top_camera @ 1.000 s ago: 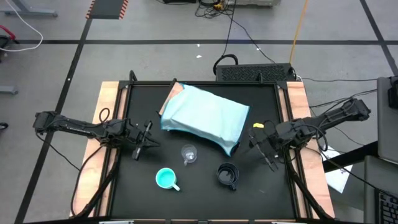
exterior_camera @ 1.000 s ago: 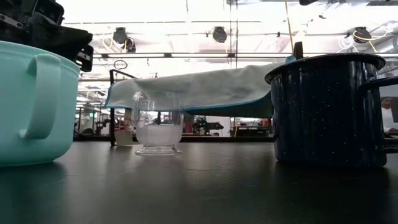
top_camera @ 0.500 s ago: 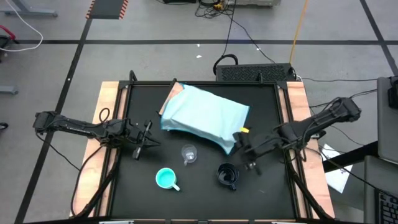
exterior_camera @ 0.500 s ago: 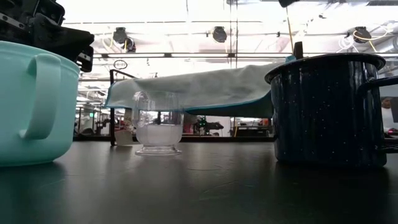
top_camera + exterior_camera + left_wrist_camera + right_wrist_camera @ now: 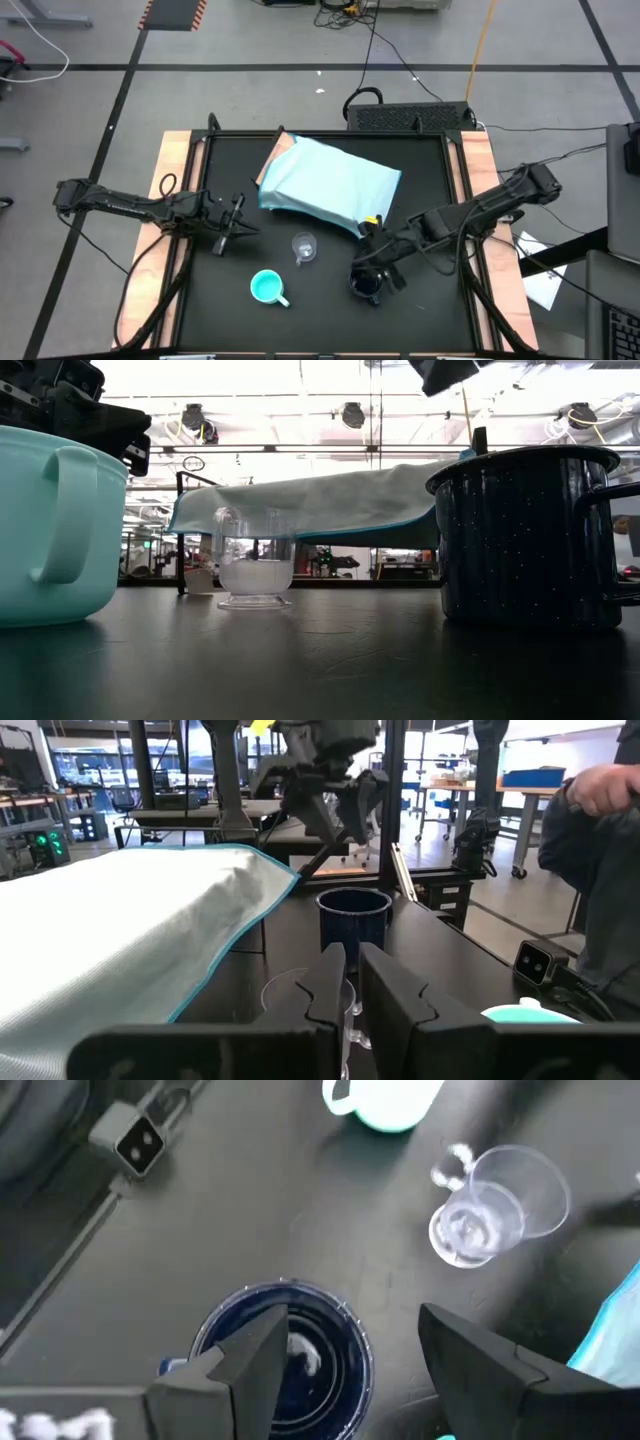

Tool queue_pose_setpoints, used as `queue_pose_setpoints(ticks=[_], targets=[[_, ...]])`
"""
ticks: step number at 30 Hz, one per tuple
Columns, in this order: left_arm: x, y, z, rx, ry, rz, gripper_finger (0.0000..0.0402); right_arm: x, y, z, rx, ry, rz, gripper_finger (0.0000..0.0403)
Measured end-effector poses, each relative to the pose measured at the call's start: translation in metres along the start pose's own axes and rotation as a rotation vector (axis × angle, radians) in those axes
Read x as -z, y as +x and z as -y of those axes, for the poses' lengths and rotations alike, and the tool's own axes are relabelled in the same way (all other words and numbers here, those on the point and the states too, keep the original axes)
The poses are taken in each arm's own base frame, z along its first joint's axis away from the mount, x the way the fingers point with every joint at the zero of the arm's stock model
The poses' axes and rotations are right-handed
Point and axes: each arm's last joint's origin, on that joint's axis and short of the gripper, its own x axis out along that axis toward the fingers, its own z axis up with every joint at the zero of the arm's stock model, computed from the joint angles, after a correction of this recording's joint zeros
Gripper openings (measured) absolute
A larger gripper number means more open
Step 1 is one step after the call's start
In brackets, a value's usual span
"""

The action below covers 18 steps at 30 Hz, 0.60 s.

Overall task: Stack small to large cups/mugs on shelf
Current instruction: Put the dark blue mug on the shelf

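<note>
The black mug (image 5: pixel 364 284) stands upright on the black table near its front, right of centre; it also shows in the low view (image 5: pixel 525 535). The teal mug stands to its left. The small clear glass cup (image 5: pixel 303 246) stands between them, a little farther back. The light blue shelf (image 5: pixel 330 185) lies behind. My right gripper (image 5: pixel 350 1320) is open and hangs above the black mug (image 5: pixel 285 1355), clear of it. My left gripper (image 5: pixel 232 228) is shut and empty at the table's left.
Wooden side rails (image 5: pixel 175 180) border the table's left and right edges. A person's sleeve (image 5: pixel 600 830) shows beyond the table in the left wrist view. Bare tabletop lies between the cups and the near edge (image 5: pixel 320 330).
My right gripper has gone from the table's right side toward the left and a little nearer, and now hangs over the black mug. The cups and the shelf have stayed where they were.
</note>
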Motion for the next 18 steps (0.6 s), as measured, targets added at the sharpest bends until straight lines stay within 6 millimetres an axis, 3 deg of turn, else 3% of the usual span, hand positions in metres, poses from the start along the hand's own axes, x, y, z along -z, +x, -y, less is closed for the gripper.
queue_pose_setpoints(ticks=[18], targets=[[0.000,0.000,0.000,0.004,-0.008,0.000,0.0037,0.008,0.050,0.004,-0.004,-0.025,-0.125,0.0219]])
